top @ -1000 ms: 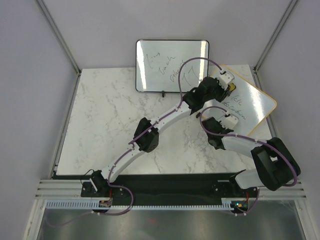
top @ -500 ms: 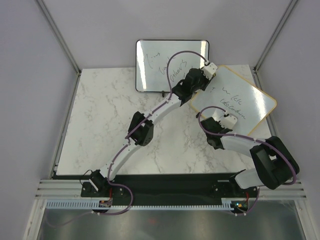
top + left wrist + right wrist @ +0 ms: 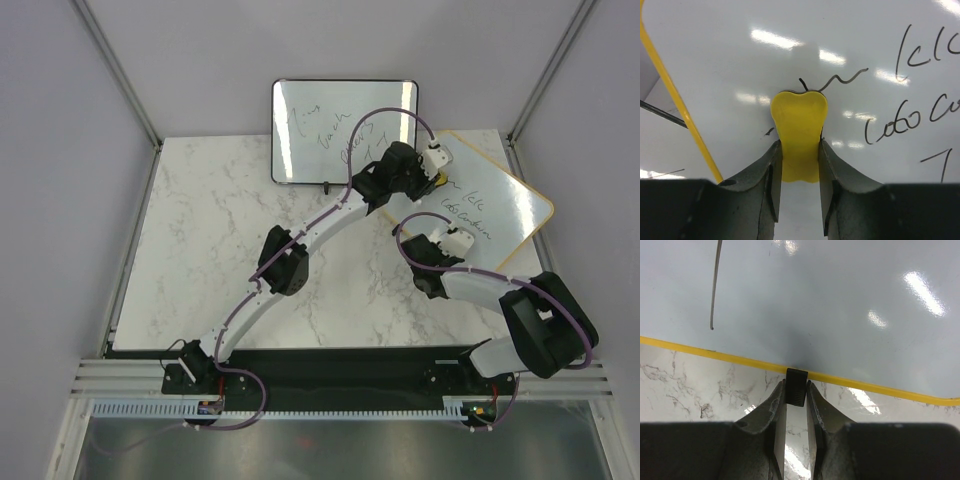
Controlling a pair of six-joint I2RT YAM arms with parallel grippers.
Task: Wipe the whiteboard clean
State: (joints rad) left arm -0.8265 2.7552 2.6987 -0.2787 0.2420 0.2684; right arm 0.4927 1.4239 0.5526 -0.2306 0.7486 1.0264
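My left pincer [image 3: 800, 146] gripped a yellow eraser [image 3: 799, 112] on the whiteboard [image 3: 508, 205], lying at the tabletop's [image 3: 220, 230] far right, one corner hidden beneath that arm [image 3: 325, 222]; my right pincer [image 3: 795, 388] clamped its black foot [image 3: 796, 376].

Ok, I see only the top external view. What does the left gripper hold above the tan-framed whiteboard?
Observer: The left gripper is shut on a yellow eraser, its tip against the whiteboard.
Operator: And the right gripper, does it hold anything?
Observer: Yes, the right gripper pinches a small black foot at the board's frame edge.
Operator: Is there ink near the eraser?
Observer: A black squiggle starts at its tip; more writing stands to the right in the left wrist view.
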